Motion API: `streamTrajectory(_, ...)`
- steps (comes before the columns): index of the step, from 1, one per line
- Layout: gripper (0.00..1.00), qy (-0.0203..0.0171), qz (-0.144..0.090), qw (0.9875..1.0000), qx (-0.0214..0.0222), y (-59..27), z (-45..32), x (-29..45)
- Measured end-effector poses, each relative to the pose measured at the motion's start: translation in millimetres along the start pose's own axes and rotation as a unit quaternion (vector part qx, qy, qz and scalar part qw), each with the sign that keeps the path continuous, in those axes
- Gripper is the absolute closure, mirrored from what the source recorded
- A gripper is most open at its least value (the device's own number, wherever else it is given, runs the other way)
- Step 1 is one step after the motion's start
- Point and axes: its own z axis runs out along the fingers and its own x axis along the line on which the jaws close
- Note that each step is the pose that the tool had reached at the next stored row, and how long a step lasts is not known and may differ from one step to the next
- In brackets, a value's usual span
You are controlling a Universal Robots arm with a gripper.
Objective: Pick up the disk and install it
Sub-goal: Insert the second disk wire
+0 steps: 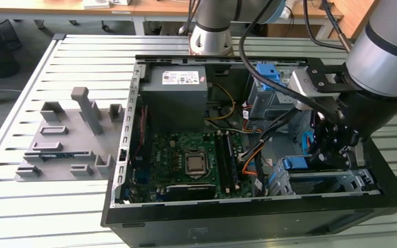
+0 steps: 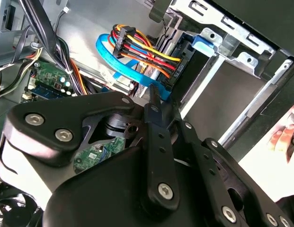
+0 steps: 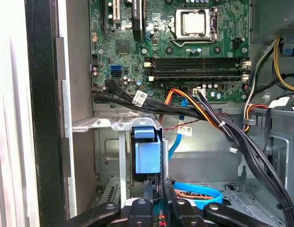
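Inside the open computer case [image 1: 126,155], the gripper [image 3: 157,189] hangs low in the drive bay, its fingers [image 2: 154,101] drawn nearly together with nothing visibly held. The disk [image 3: 147,156], blue-framed, stands on edge in the metal cage [image 3: 106,124] just ahead of the fingertips, beside the motherboard [image 1: 192,157].

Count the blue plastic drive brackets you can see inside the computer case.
2. The first bracket sits in the drive cage at the far end of the case. The second bracket is in the bay nearer the camera, beside the arm. The arm may hide more.
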Motion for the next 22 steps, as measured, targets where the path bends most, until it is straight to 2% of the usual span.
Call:
streamTrajectory(5, 0.76, -0.0001, 0.000, 1.0000, 0.0000, -0.3, -4.8, -0.1)
streamTrajectory(12, 0.76, 0.0000, 0.000, 1.0000, -0.0013, -1.1, -15.8, -0.6)
streamTrajectory(14, 0.78, -0.0002, 0.000, 1.0000, -0.0014, -1.1, -15.9, -0.6)
streamTrajectory(15, 0.84, -0.0002, 0.000, 1.0000, -0.0014, -1.1, -15.9, -0.6)
streamTrajectory(16, 0.84, -0.0002, 0.000, 1.0000, -0.0014, -1.1, -15.9, -0.6)
streamTrajectory(17, 0.89, -0.0001, 0.000, 1.0000, -0.0014, -1.1, -16.0, -0.6)
streamTrajectory(22, 0.89, -0.0001, 0.000, 1.0000, -0.0015, -1.1, -16.0, -0.6)
